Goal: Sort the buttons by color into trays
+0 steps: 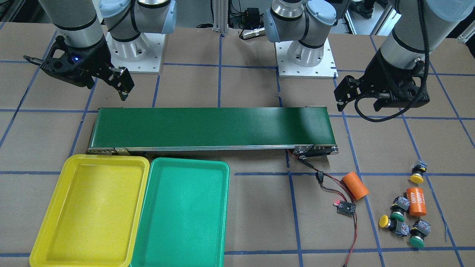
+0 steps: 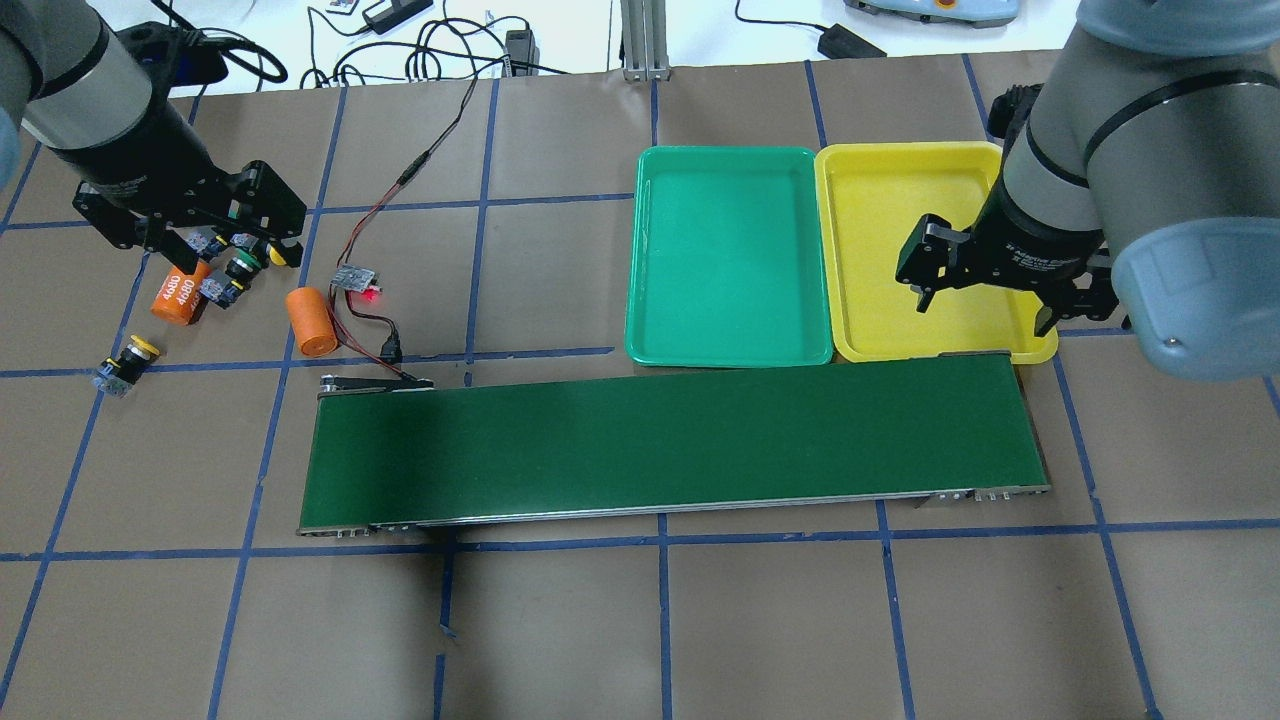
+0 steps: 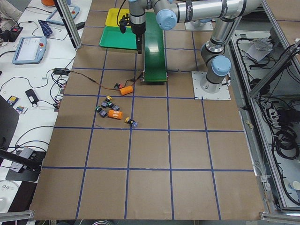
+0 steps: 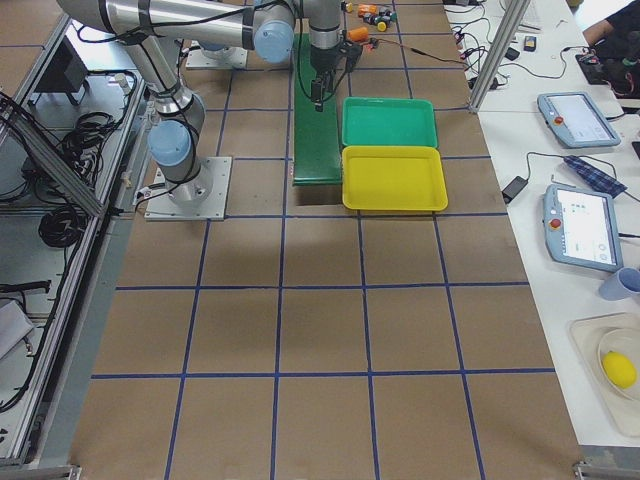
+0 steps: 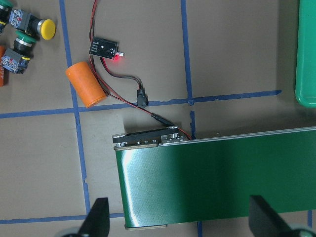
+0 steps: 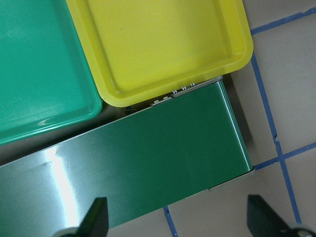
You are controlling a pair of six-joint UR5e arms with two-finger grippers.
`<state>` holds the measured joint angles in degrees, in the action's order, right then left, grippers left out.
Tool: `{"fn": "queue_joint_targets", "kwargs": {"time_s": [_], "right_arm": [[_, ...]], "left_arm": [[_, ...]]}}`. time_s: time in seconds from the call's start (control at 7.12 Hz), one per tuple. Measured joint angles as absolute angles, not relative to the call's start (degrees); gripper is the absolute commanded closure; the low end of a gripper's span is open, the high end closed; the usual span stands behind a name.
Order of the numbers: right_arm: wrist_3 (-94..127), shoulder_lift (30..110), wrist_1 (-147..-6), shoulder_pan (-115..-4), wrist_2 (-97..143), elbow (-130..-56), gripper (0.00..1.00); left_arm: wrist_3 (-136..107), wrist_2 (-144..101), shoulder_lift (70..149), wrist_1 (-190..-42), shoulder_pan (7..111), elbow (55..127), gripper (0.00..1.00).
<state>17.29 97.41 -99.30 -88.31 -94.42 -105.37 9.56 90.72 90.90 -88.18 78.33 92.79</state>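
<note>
Yellow and green caps are showing on the four buttons [image 1: 397, 211], and all four are lying on the surface [image 1: 259, 222] past one end of the belt [image 1: 211, 128], near two orange cylinders [image 1: 416, 202]. The yellow tray [image 1: 96, 207] and the green tray [image 1: 182, 218] are sitting side by side along the belt's other end, and both are holding nothing. So the sorting is looking not begun, with four buttons left to move. The left pincer [image 5: 180, 222] is hanging above the belt's end on the buttons' side, opened wide with nothing in it. The right pincer [image 6: 178, 219] is hanging above the belt's end by the trays, spread wide too, gripping nothing.
</note>
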Motion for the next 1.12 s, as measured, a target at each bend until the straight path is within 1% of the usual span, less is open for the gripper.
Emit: {"fn": "queue_joint_targets", "kwargs": {"time_s": [0.56,0.84,1.12], "right_arm": [[17.33,97.45,-99.18,-88.13,-94.47,-105.31,0.0],[17.11,97.47,-99.29,-88.12,-94.48,-105.3,0.0],[16.95,97.42,-99.74,-88.15,-94.42,-105.24,0.0]], "left_arm": [[9.72,90.95,92.02,-86.98,77.7,93.06,0.0],[10.08,91.14,96.35,-80.7,75.35,95.41,0.0],[9.89,91.22,101.63,-70.55,71.04,100.07,0.0]]}}
